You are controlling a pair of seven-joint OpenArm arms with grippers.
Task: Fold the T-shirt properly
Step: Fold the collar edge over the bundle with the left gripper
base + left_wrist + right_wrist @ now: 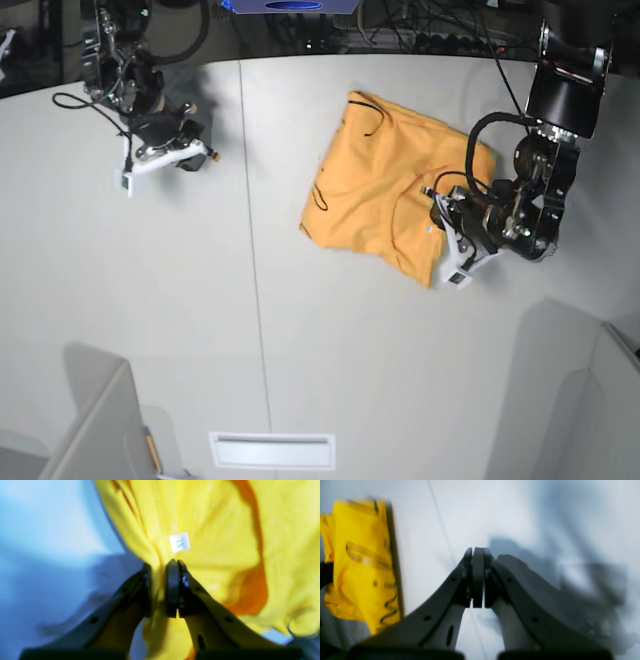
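The left gripper (pixel 162 587) is pinching a gathered fold of the T-shirt (pixel 220 542) between its nearly closed jaws, with the yellow cloth bunching up through the narrow gap and running back down toward the wrist. Just beyond the fingertips a small white tag (pixel 179 542) is showing on the fabric, and the rest of the garment is spreading away ahead of the gripper and off to one side of it. Seen from the base view, the left gripper (pixel 447 232) is sitting at one edge of the T-shirt (pixel 375 190), which is lying crumpled and partly doubled over on the white table (pixel 250 330), stretching away from that gripper toward the table's middle. The right gripper (pixel 478 577) is hanging with its jaws pressed fully together and gripping nothing; the T-shirt (pixel 360 562) is lying well apart from it, off to its side, with thin dark squiggle marks along the nearer hem. In the base view the right gripper (pixel 165 152) is hovering over bare table, far from the cloth.
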